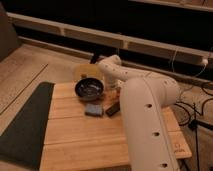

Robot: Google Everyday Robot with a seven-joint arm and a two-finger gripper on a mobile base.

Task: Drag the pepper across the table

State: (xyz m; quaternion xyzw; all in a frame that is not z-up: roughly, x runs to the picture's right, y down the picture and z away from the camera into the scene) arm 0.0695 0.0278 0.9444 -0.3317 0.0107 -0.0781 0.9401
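The pepper (pixel 116 93) shows only as a small red-orange sliver held in my gripper above the bamboo table (pixel 85 140), just right of the dark bowl and against my arm. My gripper (pixel 118 97) is a little above the table there, mostly hidden behind my white arm (pixel 145 115). A black bar (pixel 112 109) lies just in front of it.
A dark bowl (pixel 89 89) stands at the table's back. A blue-grey sponge block (pixel 93 109) lies in front of it. A yellowish object (pixel 86 72) sits behind the bowl. A dark floor mat (pixel 25 125) lies left of the table. Cables (pixel 197 105) run at the right.
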